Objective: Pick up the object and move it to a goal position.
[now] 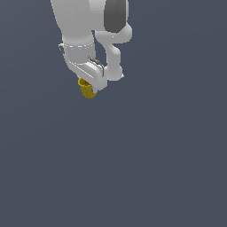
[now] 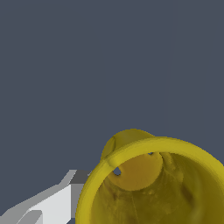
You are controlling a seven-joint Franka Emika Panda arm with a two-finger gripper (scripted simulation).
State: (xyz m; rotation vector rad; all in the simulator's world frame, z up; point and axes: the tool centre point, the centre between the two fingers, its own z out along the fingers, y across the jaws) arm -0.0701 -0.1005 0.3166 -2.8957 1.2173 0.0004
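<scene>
One small mustard-yellow hollow cup hangs at six o'clock beneath my white tool, clamped between its fingers, so I judge it can travel, tilted, toward the goal.

Words on my cup: none I can read.
Words on my arm: none.
Numbers: none.

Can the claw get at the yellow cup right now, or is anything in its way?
Probably yes, it looks already there: the yellow cup sits right at the claw, apparently gripped, with nothing between them. The finger contact itself is hidden.
</scene>
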